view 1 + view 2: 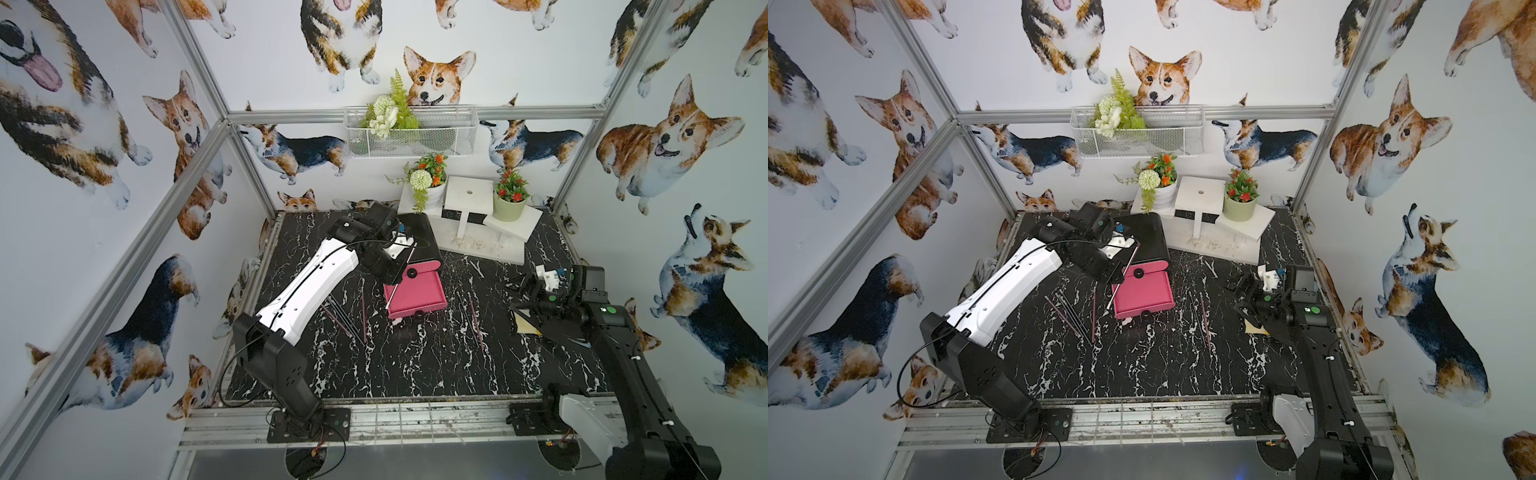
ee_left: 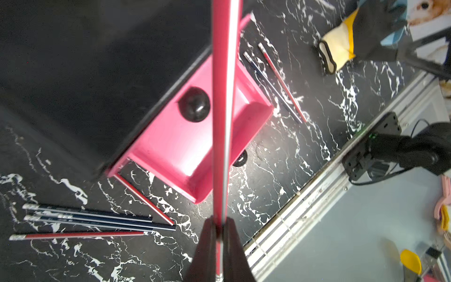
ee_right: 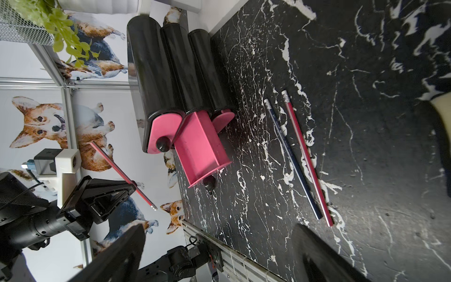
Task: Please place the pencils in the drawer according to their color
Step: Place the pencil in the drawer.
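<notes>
Left tool (image 2: pixel 220 229) clamped on thin red pencil (image 2: pixel 225 97), poised over open pink plastic drawer (image 2: pixel 170 146): colour match, likely drop next. Right tool (image 3: pixel 218 227) spread wide, empty, near black marble-patterned tabletop's (image 1: pixel 415 365) right edge.

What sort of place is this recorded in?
Likely a staged robot test cell: aluminium frame with corgi-print walls, marble-pattern tabletop, left arm and right arm bolted at its front.
</notes>
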`<state>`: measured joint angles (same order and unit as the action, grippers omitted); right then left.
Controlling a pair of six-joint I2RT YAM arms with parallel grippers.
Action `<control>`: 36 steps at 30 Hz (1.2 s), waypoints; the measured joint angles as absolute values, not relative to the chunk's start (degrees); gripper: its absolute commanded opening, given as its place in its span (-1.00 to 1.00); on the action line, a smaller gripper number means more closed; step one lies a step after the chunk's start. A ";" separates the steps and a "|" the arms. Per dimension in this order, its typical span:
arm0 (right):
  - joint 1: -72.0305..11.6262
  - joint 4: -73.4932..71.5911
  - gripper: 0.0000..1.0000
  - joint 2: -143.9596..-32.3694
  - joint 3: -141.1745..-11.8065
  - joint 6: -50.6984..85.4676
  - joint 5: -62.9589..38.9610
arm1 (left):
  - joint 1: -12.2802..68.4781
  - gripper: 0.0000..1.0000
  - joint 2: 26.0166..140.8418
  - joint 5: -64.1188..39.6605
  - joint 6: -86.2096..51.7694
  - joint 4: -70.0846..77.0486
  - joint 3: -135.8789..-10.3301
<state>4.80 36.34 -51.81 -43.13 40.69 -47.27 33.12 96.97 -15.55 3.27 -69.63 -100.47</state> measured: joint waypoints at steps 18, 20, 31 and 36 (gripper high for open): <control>-1.85 39.90 0.99 -46.04 -42.44 38.89 -36.18 | 40.36 -1.00 108.07 -17.56 7.16 -86.89 -108.29; -1.87 39.83 0.99 -45.87 -42.33 38.92 -36.01 | 40.36 -1.00 108.86 -17.52 6.74 -87.83 -108.47; -1.87 39.53 0.99 -45.54 -41.65 39.20 -35.88 | 40.14 -1.00 116.29 -11.86 2.74 -89.32 -113.95; -1.87 39.42 0.99 -45.15 -41.08 39.20 -35.88 | 39.97 -1.00 118.80 -8.69 1.37 -90.19 -116.07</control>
